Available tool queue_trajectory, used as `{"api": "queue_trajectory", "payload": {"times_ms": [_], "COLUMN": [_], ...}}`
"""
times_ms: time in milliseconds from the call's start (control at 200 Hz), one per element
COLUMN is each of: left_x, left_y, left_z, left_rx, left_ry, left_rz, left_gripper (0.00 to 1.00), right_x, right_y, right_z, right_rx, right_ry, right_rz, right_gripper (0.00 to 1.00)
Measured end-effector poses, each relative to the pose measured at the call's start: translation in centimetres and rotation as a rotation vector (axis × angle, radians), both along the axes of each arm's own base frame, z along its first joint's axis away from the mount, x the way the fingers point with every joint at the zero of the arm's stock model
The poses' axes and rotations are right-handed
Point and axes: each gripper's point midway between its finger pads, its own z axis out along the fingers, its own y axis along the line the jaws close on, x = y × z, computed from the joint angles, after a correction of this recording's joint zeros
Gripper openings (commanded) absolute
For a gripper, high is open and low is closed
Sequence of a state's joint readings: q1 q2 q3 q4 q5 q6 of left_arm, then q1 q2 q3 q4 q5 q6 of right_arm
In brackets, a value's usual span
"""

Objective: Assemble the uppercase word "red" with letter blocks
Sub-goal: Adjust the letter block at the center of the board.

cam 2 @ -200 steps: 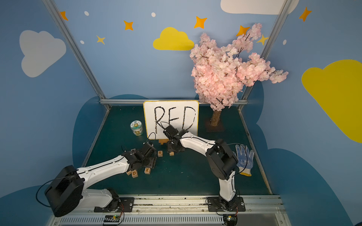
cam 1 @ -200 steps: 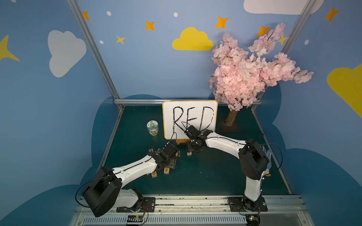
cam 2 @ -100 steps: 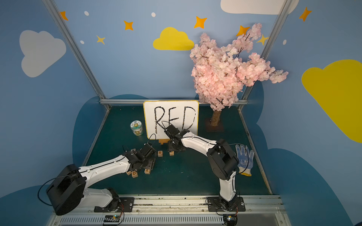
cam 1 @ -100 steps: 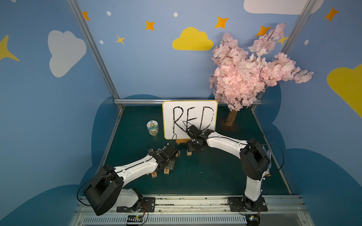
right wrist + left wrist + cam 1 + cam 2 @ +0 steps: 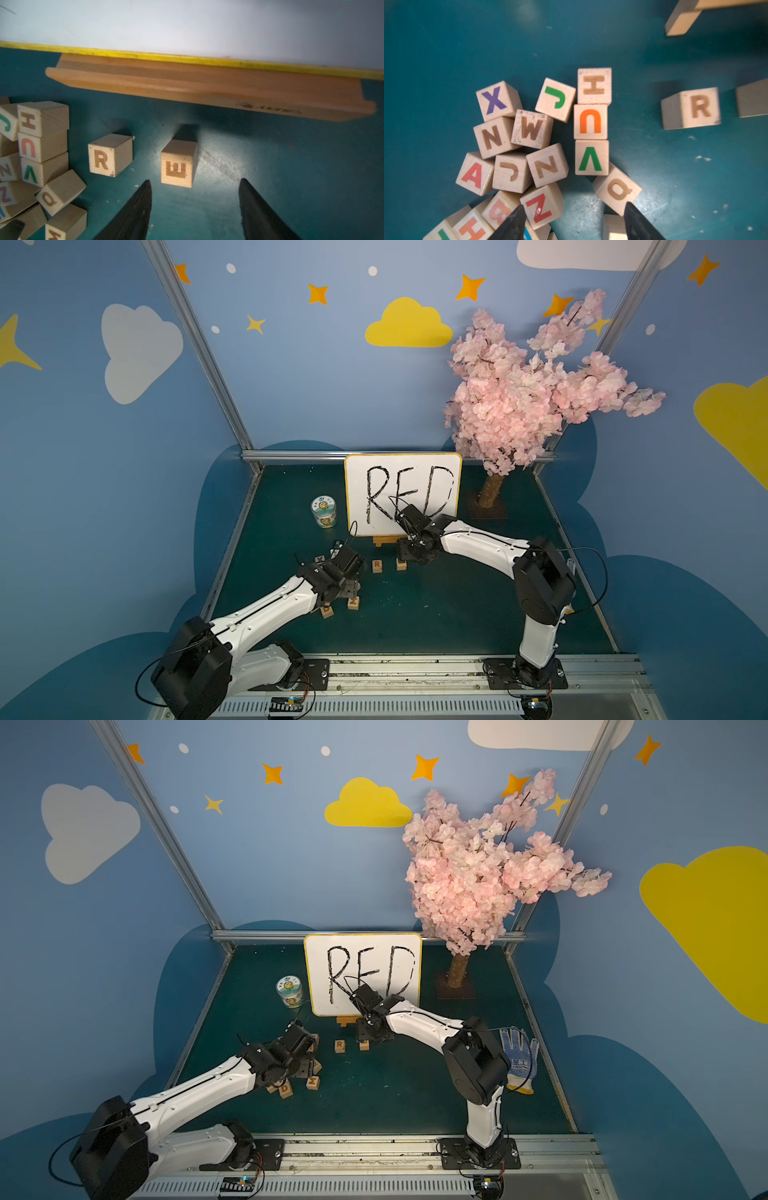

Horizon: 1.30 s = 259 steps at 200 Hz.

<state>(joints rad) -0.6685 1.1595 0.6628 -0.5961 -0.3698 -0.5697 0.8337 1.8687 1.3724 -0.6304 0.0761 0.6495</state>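
D block (image 5: pixel 327 610) lies nearest, beside the heap of letter blocks (image 5: pixel 529 133). Over the heap hangs the left gripper (image 5: pixel 573 206), jaws apart, seemingly empty. Further on, R block (image 5: pixel 110 154) and E block (image 5: pixel 178 164) sit side by side, a gap between them. The right gripper (image 5: pixel 194 180) is released, its tips just short of the E, in front of the whiteboard (image 5: pixel 403 489)

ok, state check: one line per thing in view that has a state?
R block: placed, R face up.
E block: beside the R, apart, letter turned a quarter from it.
D block: by the pile, not in the row.
block pile: jumbled, unsorted.
left gripper: open over the pile, holding nothing.
right gripper: open by the E block, not touching.
whiteboard: upright, RED handwritten.
jar: upright.
glove: lying flat.
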Motion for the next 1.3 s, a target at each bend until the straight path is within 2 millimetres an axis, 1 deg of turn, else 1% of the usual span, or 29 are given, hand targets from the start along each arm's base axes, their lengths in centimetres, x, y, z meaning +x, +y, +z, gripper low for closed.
{"api": "queue_trajectory", "payload": {"times_ms": [135, 325, 501, 791, 836, 931, 1161, 1297], "left_x": [-0.5, -2.4, -3.5, -4.2, -4.1, -4.0, -4.3, -4.4], "left_y": [-0.8, -1.7, -1.6, -1.6, -1.7, -1.2, 1.1, 1.7], "left_z": [0.3, 0.1, -0.9, -2.7, -2.6, -2.7, -2.8, -2.5], "left_rx": [-0.027, -0.037, -0.041, 0.002, 0.006, 0.03, 0.113, 0.121], "left_ry": [0.003, 0.048, 0.087, 0.164, 0.162, 0.16, 0.161, 0.149], "left_rz": [-0.039, -0.093, -0.095, -0.109, -0.106, -0.083, 0.022, 0.06], "left_gripper": [0.73, 0.73, 0.73, 0.72, 0.72, 0.72, 0.72, 0.73], "right_x": [-0.2, -0.3, -0.4, -0.5, -0.6, -0.7, -0.8, -0.9], "right_y": [-0.1, -0.1, 0.0, -0.2, -0.2, -0.3, -0.3, -0.3], "right_z": [0.1, 0.3, 0.3, 0.0, -0.2, -0.4, -0.4, -0.4], "right_rx": [0.002, 0.009, 0.017, 0.012, 0.011, 0.007, 0.012, 0.014], "right_ry": [0.001, 0.001, 0.005, 0.01, 0.012, 0.016, 0.02, 0.022], "right_rz": [0.002, 0.005, 0.008, 0.009, 0.009, 0.009, 0.011, 0.019], "right_gripper": [0.67, 0.67, 0.67, 0.67, 0.67, 0.67, 0.64, 0.64]}}
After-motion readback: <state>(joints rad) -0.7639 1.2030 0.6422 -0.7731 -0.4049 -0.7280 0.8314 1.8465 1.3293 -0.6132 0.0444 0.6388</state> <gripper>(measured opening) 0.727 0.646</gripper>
